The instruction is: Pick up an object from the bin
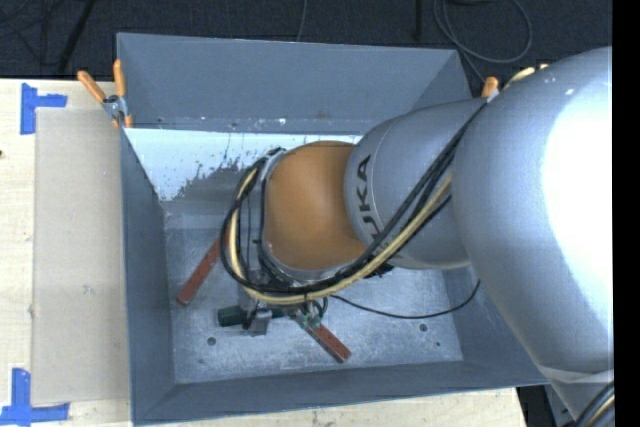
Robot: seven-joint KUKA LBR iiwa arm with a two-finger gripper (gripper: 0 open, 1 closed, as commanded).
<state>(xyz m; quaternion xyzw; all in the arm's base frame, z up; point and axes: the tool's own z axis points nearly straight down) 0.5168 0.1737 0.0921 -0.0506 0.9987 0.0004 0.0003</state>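
Reaching in from the right, the silver arm (520, 215) bends steeply down into the grey bin (300, 95). Its orange wrist cover (305, 210) and looped cables (233, 237) hide most of the gripper (268, 313), low over the floor's front middle. Whether the gripper is clenched or released cannot be told. One reddish-brown stick (330, 343) lies just beside it, towards the front; a second stick (197, 277) lies tilted to its left, apart
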